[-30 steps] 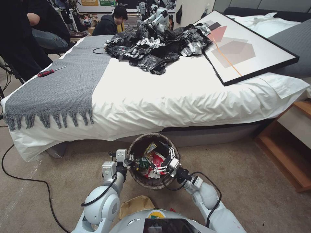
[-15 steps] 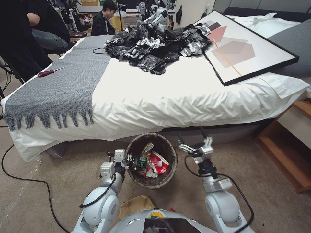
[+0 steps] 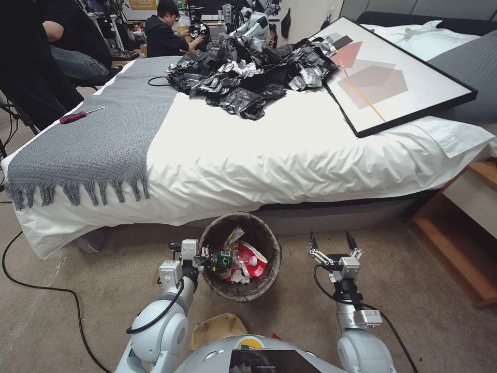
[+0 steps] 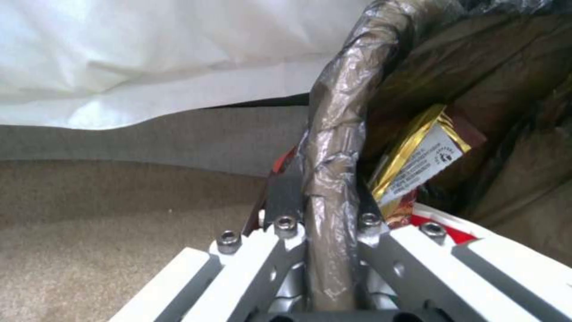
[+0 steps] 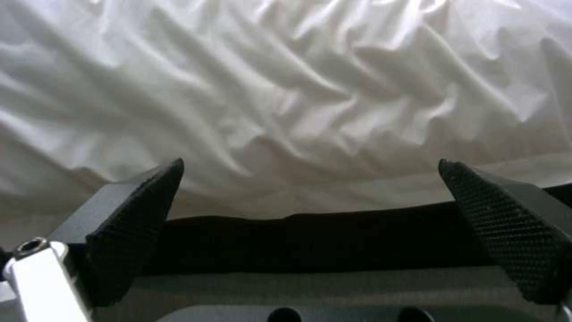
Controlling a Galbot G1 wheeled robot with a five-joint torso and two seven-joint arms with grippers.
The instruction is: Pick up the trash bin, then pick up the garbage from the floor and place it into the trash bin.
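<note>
Because the left gripper (image 3: 203, 257) pinches only the trash bin (image 3: 261, 291) rim, it could tip, while the right gripper (image 3: 333, 242) hangs released at its right.

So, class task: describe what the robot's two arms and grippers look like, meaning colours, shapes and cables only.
Both arms are glossy white-grey with rounded, bulbous joint housings and black cables looping along the outside. The left gripper and right gripper have white and silver linkage frames with visible hex bolts. The right gripper's fingers are black, tapered wedges with a fine dimpled texture.
</note>
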